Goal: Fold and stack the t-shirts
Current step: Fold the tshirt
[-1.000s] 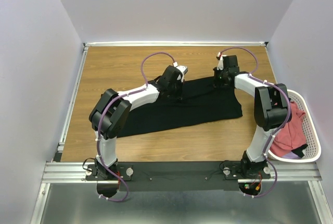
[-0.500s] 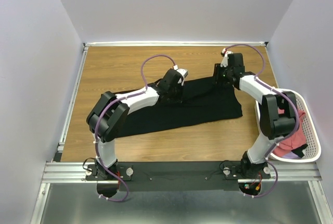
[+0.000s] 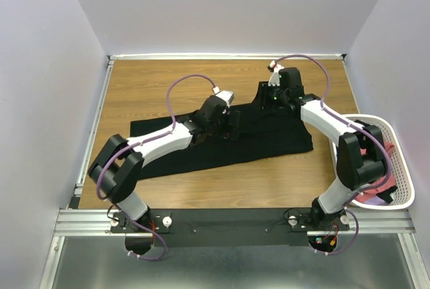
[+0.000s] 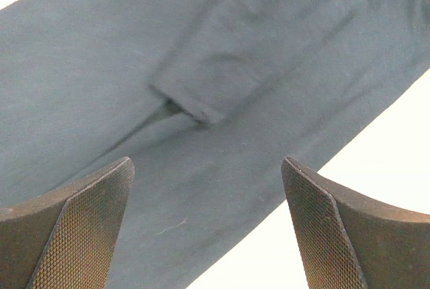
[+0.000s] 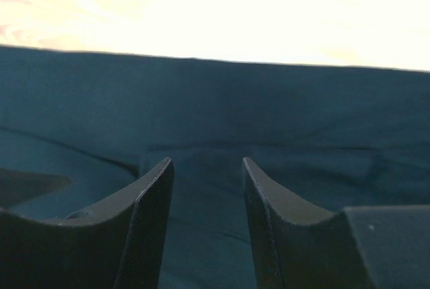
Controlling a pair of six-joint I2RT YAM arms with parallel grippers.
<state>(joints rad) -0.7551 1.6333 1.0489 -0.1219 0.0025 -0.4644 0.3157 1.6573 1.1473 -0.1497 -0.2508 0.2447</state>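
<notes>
A black t-shirt (image 3: 269, 138) lies on the wooden table as a long folded band. A sleeve (image 4: 248, 67) is folded over onto its body. My left gripper (image 3: 232, 125) hovers over the middle of the shirt, open wide with nothing between its fingers (image 4: 91, 225); in the left wrist view the left gripper (image 4: 207, 162) has cloth below it. My right gripper (image 3: 263, 98) is raised over the shirt's far edge. In its own view the right gripper (image 5: 206, 162) is open and empty above the cloth. Salmon-red t-shirts (image 3: 375, 168) lie crumpled in the basket.
The white mesh basket (image 3: 403, 191) stands at the table's right edge, beside the right arm's elbow. Bare wood (image 3: 154, 87) shows on the far left and along the near edge. Walls close in the table on three sides.
Both grippers have opened and let go of the black shirt. The right gripper moved left along the shirt's far edge. The left arm's elbow swung down towards the near left.
</notes>
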